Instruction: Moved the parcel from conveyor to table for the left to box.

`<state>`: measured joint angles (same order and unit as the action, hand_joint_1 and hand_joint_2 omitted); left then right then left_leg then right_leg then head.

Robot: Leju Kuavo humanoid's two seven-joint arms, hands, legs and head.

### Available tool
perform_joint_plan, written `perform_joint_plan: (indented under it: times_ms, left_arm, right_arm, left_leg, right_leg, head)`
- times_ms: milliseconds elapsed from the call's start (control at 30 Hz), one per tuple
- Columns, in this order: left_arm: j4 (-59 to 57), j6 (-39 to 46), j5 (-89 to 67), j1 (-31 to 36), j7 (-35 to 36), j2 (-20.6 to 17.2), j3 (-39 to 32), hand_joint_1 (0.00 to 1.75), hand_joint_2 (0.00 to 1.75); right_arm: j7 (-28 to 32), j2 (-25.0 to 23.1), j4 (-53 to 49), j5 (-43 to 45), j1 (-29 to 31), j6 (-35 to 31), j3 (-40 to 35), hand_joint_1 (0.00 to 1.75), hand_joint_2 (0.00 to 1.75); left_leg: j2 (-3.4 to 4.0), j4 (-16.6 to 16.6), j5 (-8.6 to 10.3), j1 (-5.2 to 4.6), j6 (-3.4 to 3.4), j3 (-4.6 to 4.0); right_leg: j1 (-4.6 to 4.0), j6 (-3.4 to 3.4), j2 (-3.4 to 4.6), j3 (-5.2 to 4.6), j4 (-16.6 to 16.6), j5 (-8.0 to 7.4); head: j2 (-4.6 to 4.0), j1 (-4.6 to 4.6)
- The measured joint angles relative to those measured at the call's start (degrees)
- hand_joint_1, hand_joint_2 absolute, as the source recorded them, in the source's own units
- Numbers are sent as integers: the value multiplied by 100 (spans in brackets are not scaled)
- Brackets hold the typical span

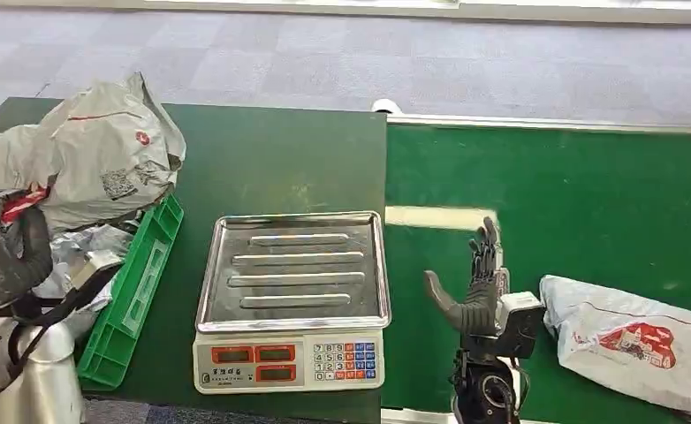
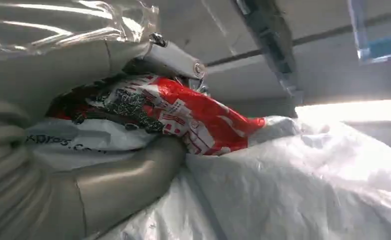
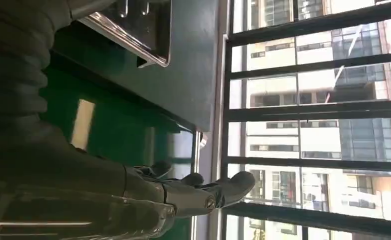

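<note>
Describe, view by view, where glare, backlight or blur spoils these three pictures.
Head view: even light, with soft sheen on the scale's steel tray. Left wrist view: a blown-out bright strip behind the white parcel, and the near thumb is soft. Right wrist view: bright windows backlight the scene, leaving the right hand dark.

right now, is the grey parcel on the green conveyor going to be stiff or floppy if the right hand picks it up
Probably floppy: the parcel is a wrinkled plastic mailer bag lying slumped on the conveyor. Its glossy film looks slippery. It will likely sag around the open right hand rather than hold shape.
</note>
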<state>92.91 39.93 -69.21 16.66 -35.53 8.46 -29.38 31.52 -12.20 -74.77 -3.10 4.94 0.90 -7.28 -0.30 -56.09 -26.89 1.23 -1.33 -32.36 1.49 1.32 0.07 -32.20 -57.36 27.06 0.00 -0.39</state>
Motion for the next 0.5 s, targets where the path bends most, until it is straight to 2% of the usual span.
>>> perform_joint_plan:
  times_ms: [133, 233, 367, 500]
  left_arm:
    - [-566, -59, -494, 28, 1955, -431, 82, 175, 175]
    - [-849, -178, -628, 21, 2543, -695, 240, 175, 175]
    - [-1123, -934, -1036, -23, 3573, -1034, 547, 175, 175]
    - [-1287, -1436, -1298, -86, 3940, -1178, 717, 175, 175]
  right_arm:
    - [-37, 7, -125, -22, -75, -22, 37, 0, 175]
    - [-55, 7, -175, -39, -93, -15, 63, 0, 175]
    - [-70, 7, -194, -83, -93, 24, 103, 0, 175]
    - [-94, 7, -240, -120, -94, 66, 149, 0, 175]
  left_leg:
    - [10, 1, 0, 4, -1, -1]
    - [7, 1, 1, 5, -1, -4]
    - [10, 0, 0, 2, -1, -4]
    - [4, -1, 0, 3, -1, -4]
  right_leg:
    - [-3, -3, 9, -7, 0, -2]
    - [-4, -3, 8, -4, -1, -1]
    - [-2, -2, 9, -4, -1, -1]
    - [-2, -2, 8, -5, -1, -1]
  head:
    - [0, 0]
    - [0, 0]
    - [0, 0]
    - [0, 2]
